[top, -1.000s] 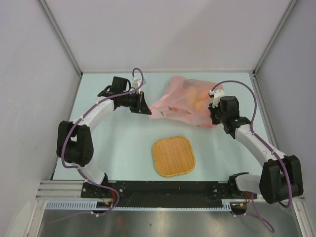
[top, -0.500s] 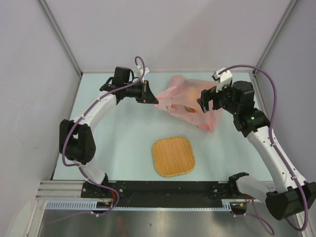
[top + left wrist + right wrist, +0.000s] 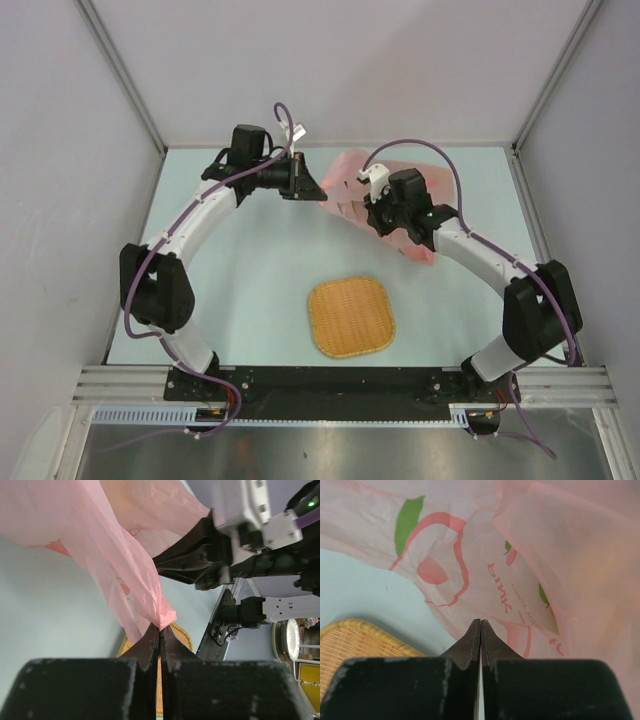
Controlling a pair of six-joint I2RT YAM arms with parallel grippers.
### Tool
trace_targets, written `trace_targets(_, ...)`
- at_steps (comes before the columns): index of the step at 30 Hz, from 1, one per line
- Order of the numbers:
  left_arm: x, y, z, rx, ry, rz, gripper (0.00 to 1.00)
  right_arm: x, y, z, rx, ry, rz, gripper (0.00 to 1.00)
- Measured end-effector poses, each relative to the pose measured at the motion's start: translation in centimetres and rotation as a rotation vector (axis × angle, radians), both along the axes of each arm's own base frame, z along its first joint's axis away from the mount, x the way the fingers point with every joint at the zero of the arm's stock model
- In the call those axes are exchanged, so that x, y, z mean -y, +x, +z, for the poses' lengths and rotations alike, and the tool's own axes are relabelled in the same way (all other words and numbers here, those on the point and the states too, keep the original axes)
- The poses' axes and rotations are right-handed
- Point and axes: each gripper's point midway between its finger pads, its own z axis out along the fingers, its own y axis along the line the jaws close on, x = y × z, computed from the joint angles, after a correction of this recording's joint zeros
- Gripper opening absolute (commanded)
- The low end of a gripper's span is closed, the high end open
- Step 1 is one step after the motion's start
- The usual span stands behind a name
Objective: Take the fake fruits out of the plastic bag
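- Swinging in from the bag's right side, the right hand (image 3: 372, 214) now sits over the middle of the pink plastic bag (image 3: 345, 172), close to the left hand (image 3: 308, 186). Half a second ago it hung farther right with its fingers apart.
- Its fingers have since come together. In the right wrist view the tips meet right at a fold of the printed film, but I cannot tell whether any plastic is caught between them.
- The left hand is clamped on a twisted corner of the bag. It has drawn that corner a little farther back than a second ago, so the film stretches up off the surface (image 3: 250, 260).
- My reading is that the two hands are setting up to hold the bag at two spots, to spread its mouth or tip it. None of the fruits are out yet.
- The bag lies toward the back of the surface, right of centre, well apart from the woven tray (image 3: 350, 317) nearer the arm bases.
- No fruits can be picked out in any view. The right arm now covers the part of the bag where orange shapes showed through a second ago.
- A faint warm tint glows through the film at the right of the right wrist view, too vague to name.
- The bag's mouth cannot be made out, and the right arm hides much of its right half from above.
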Motion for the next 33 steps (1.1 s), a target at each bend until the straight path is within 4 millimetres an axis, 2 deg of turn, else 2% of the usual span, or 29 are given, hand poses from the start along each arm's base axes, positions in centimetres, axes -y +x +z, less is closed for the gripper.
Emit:
trace_targets(4,0.3,-0.2,0.0,0.000,-0.002,-0.009,0.00,-0.1,0.8,-2.0,-0.004,-0.051,-0.010,0.00)
trace_targets(8,0.5,-0.6,0.4,0.005,-0.008,-0.020,0.00,1.8,3.8,-3.2,0.042,-0.095,-0.120,0.00)
trace_targets(10,0.5,-0.9,0.8,0.014,-0.013,-0.025,0.00,4.1,6.1,-3.8,0.067,-0.119,-0.204,0.00)
trace_targets(14,0.6,-1.3,1.3,0.033,-0.021,-0.042,0.01,11.6,11.1,-4.7,0.121,-0.193,-0.394,0.00)
trace_targets(17,1.3,-1.6,0.9,0.038,-0.014,-0.069,0.00,16.4,13.1,-4.0,0.166,-0.232,-0.511,0.00)
trace_targets(18,1.5,-1.7,0.7,0.035,-0.013,-0.074,0.00,17.0,13.3,-3.6,0.176,-0.232,-0.529,0.02)
trace_targets(19,1.7,-1.9,0.6,0.030,-0.015,-0.083,0.00,17.2,13.4,-3.2,0.182,-0.227,-0.537,0.06)
trace_targets(20,1.9,-2.1,0.4,0.026,-0.016,-0.093,0.00,17.0,13.4,-2.8,0.189,-0.219,-0.536,0.18)
trace_targets(23,2.2,-2.4,0.3,0.020,-0.018,-0.106,0.00,14.9,12.6,-1.5,0.192,-0.175,-0.501,0.37)
trace_targets(28,2.5,-2.4,0.0,0.020,-0.014,-0.116,0.04,10.9,11.4,0.7,0.213,-0.079,-0.448,0.42)
trace_targets(29,2.7,-2.3,0.0,0.021,-0.014,-0.119,0.04,10.5,11.3,0.7,0.209,-0.068,-0.444,0.46)
trace_targets(33,3.3,-2.3,0.0,0.034,-0.012,-0.135,0.02,10.1,10.8,0.0,0.172,-0.045,-0.447,0.49)
